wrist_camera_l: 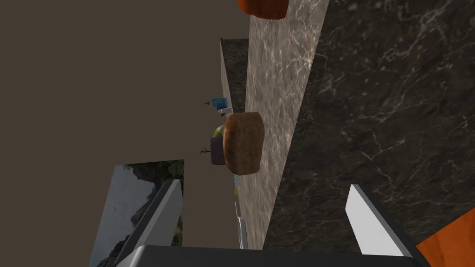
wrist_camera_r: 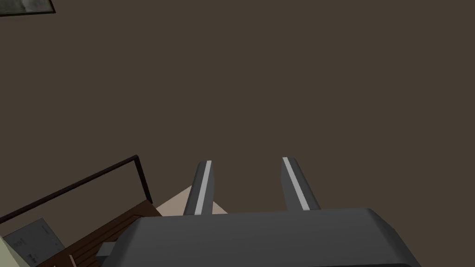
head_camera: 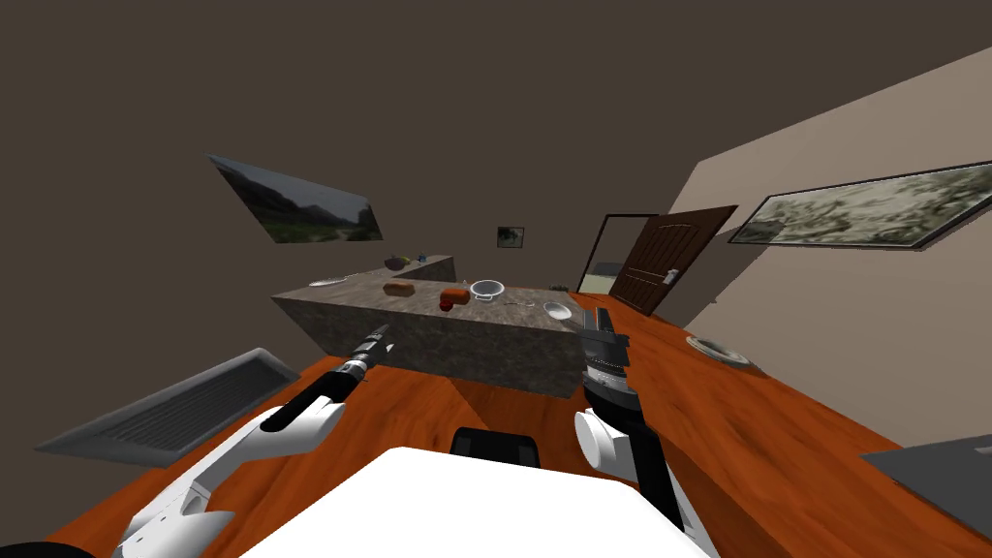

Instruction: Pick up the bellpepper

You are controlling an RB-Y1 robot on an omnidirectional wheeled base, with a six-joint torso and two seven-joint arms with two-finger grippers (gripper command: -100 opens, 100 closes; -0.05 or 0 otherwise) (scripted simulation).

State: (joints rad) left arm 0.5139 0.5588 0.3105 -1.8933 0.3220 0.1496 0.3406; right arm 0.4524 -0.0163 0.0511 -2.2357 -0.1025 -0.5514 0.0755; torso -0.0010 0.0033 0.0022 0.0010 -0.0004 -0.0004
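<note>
On the marble counter [head_camera: 504, 334] ahead, a small red thing [head_camera: 446, 304], probably the bellpepper, lies against an orange-red block [head_camera: 456, 295]. My left gripper [head_camera: 379, 337] hangs low before the counter's front face, left of and below that pair. Its wrist view has the fingers wide open [wrist_camera_l: 266, 218] with nothing between them, aimed along the counter edge at a brown loaf [wrist_camera_l: 243, 143]. An orange-red thing [wrist_camera_l: 262, 8] lies beyond the loaf. My right gripper [head_camera: 602, 318] is raised at the counter's right end, open and empty [wrist_camera_r: 250, 178].
The counter also carries the loaf [head_camera: 398, 289], a glass bowl [head_camera: 487, 289], a white plate [head_camera: 557, 310], another plate [head_camera: 326, 283], a dark purple thing with a stem and a blue bottle [head_camera: 421, 257]. An open brown door [head_camera: 668, 262] stands at the right. A grey floor vent [head_camera: 184, 402] lies left.
</note>
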